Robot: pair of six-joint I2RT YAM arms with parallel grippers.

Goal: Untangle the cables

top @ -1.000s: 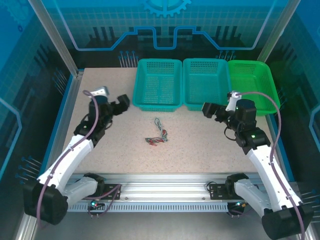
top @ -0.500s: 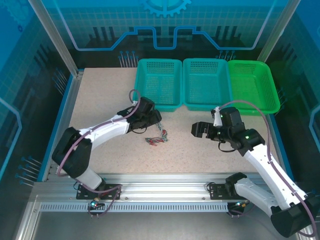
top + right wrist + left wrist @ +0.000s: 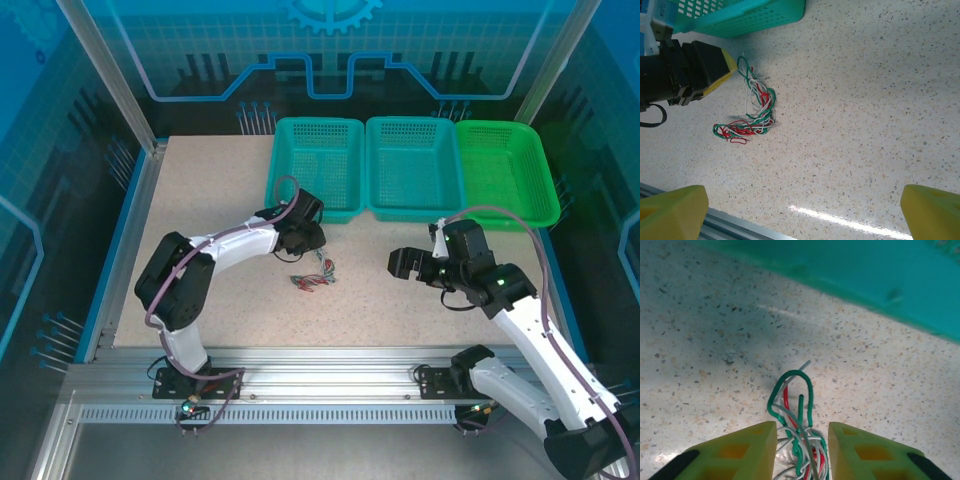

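The left gripper point(image 3: 801, 432) straddles the tangled thin red, white and green cables point(image 3: 801, 410); its jaws stand narrowly apart. The right gripper point(image 3: 405, 264) gapes wide.

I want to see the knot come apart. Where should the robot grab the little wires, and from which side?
Probably the green loop sticking out of the tangled wires at the end nearest the left teal basket. Come from above: the bundle lies flat on the table, and the loop stands free of the knot.
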